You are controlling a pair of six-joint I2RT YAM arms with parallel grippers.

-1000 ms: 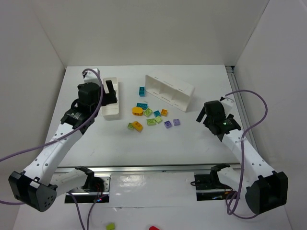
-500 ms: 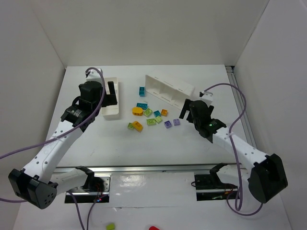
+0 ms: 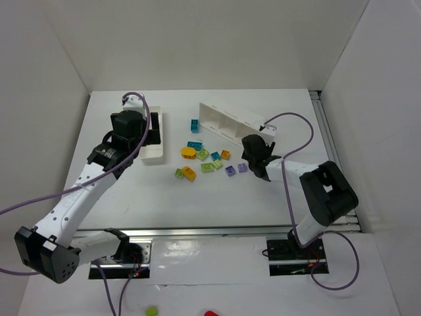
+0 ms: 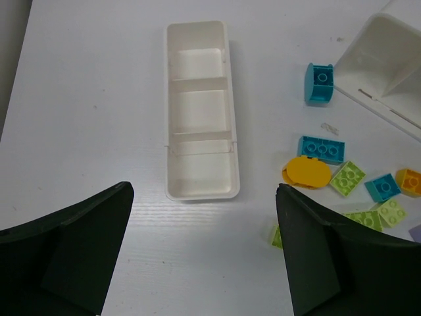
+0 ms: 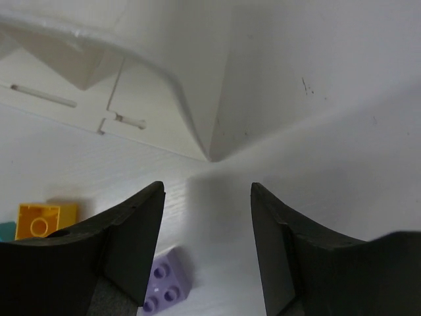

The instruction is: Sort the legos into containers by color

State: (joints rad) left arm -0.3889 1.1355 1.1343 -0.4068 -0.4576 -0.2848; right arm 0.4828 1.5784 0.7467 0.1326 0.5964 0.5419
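The legos (image 3: 208, 160) lie loose on the white table (image 3: 197, 197), in the middle of the picture from above. Green, blue-green, orange and purple ones are all mixed up. They are tiny, hard and very light, so I think they will not bend or break. But they are smooth and may pop away if squeezed on a corner (best to pinch one on two flat sides, straight down). The right gripper (image 3: 253, 162) is low at the right end of the pile. Its jaws are about half open with nothing in them, and a purple brick (image 5: 168, 282) lies just by one finger. An orange brick (image 5: 39, 220) is near too, so a grab could push the neighbours. The big tray (image 3: 233, 124), up and right of the pile, looks tipped on its side and is close to that gripper, so the fingers could bump it. The left gripper (image 4: 202, 191) hangs wide open and empty over the small tray (image 4: 200, 118), left of the pile.
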